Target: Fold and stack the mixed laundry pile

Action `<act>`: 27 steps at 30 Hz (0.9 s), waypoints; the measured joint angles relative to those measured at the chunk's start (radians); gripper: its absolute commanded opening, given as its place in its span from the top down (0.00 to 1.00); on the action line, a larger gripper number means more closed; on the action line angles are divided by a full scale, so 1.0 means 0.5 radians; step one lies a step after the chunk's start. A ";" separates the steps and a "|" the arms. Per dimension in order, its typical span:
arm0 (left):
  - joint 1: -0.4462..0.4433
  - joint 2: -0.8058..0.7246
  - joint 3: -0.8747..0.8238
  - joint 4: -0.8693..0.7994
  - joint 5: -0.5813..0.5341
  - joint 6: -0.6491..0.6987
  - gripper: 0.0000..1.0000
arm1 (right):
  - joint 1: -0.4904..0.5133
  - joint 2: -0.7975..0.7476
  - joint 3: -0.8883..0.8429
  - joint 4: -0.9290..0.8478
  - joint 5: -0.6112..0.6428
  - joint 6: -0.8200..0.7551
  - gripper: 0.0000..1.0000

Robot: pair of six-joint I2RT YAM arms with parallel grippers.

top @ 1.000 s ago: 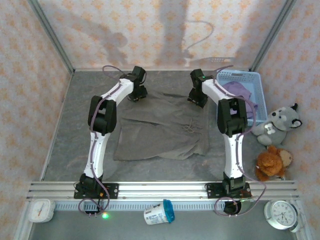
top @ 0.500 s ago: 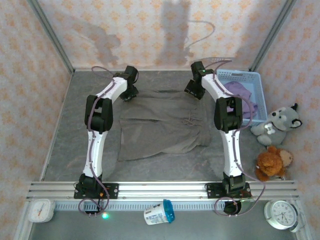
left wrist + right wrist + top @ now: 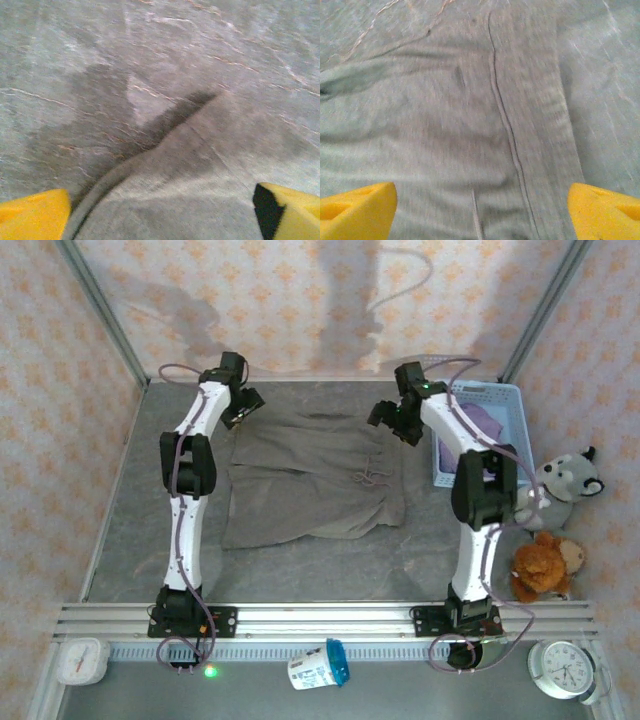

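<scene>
Pretty sure this is a robotics lab cell dressed up as a home, not a real room. The walls are flat panels of peach floral wallpaper held in bare aluminium posts. Two white robot arms are bolted to an aluminium rail at the near edge of a grey stone-look tabletop. Homey props: light blue laundry basket far right, plush wolf, teddy bear, alarm clocks at the near corners, olive-grey garment spread mid-table
</scene>
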 measured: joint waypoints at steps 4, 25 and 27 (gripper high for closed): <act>-0.026 -0.184 -0.135 0.000 0.145 0.052 0.00 | 0.060 -0.299 -0.424 0.043 0.026 0.111 0.13; -0.354 -1.482 -2.000 0.246 0.372 0.253 0.00 | 0.410 -0.967 -1.677 0.490 0.120 1.064 0.28; -0.377 -1.644 -2.194 0.269 0.354 0.227 0.00 | 0.410 -0.967 -1.699 0.529 0.121 1.117 0.28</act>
